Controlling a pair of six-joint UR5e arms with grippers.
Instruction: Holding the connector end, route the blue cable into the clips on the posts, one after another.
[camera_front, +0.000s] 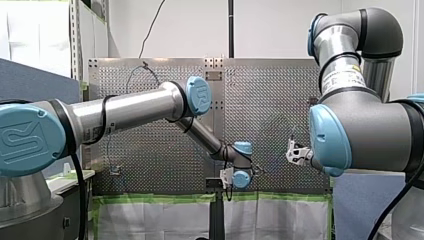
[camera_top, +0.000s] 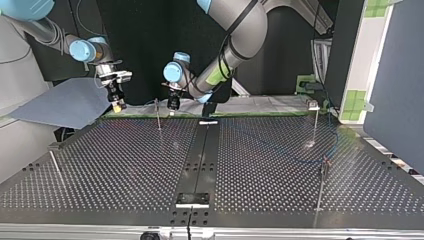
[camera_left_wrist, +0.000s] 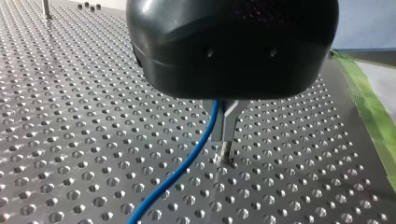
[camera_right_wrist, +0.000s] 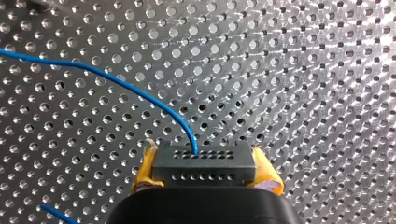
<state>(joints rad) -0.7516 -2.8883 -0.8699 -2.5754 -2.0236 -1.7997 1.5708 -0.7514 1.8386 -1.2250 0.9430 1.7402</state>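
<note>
Squeezing the black connector (camera_right_wrist: 201, 169) between its yellow pads (camera_right_wrist: 144, 171), my right gripper (camera_right_wrist: 203, 161) hangs over the table (camera_top: 125, 165) edge by the arms. The blue cable (camera_right_wrist: 116, 84) runs past my left gripper (camera_left_wrist: 223, 140); I cannot tell if it pinches. Next, I think, the cable goes into the near post's (camera_top: 158, 116) clip.

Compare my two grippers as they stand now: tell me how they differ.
My right gripper has yellow pads; my left gripper has bare metal fingers. My right gripper clamps the black connector; my left gripper seems shut on the blue cable itself, further along. In the top view, my left gripper hangs nearer the thin post than my right gripper. Both point down at the perforated table.
</note>
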